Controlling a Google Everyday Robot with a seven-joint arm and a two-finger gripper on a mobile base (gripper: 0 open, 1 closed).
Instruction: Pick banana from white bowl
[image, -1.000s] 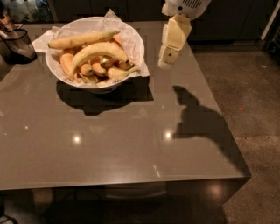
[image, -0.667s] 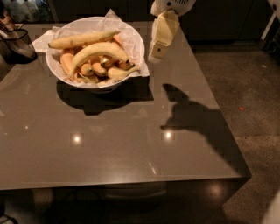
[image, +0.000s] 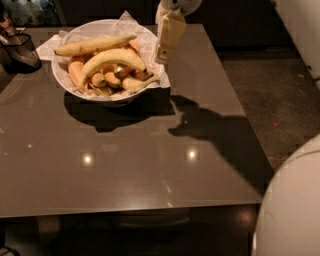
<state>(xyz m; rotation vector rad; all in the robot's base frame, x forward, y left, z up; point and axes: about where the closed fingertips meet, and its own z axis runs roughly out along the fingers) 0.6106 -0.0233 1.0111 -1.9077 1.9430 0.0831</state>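
- Since a second ago, our gripper (image: 162, 57) has swung toward 9 o'clock and now hangs over the 3 o'clock rim of the white bowl (image: 120, 98), no longer well out over the bare table (image: 125, 165).
- Nearest us, the arm's shadow (image: 210, 125) falls on the table at about 4 o'clock from the bowl, touching the bowl's own shadow.
- Next comes the bowl; crumpled paper (image: 150, 40) sticks out past its rim, right below the gripper.
- The banana (image: 112, 57) lies in the bowl on top of the pile, arched, with its ends pointing down toward 6 o'clock.
- Small stubby bananas (image: 107, 80) sit under the arch at 6 o'clock, and a straighter banana (image: 92, 45) lies just beyond it at 12 o'clock, close or touching.
- Farthest, the gripper points downward, clear of all the fruit; it is open.
- We judge the step in hand to be the approach. To do it well, we carry on toward 9 o'clock until we are over the crown of the arch, then come straight down.
- We would grasp across the banana's width at its highest part, where it stands clear of its neighbours.
- We keep off the paper edge and the straighter banana at 12 o'clock, since either could be caught along with it.
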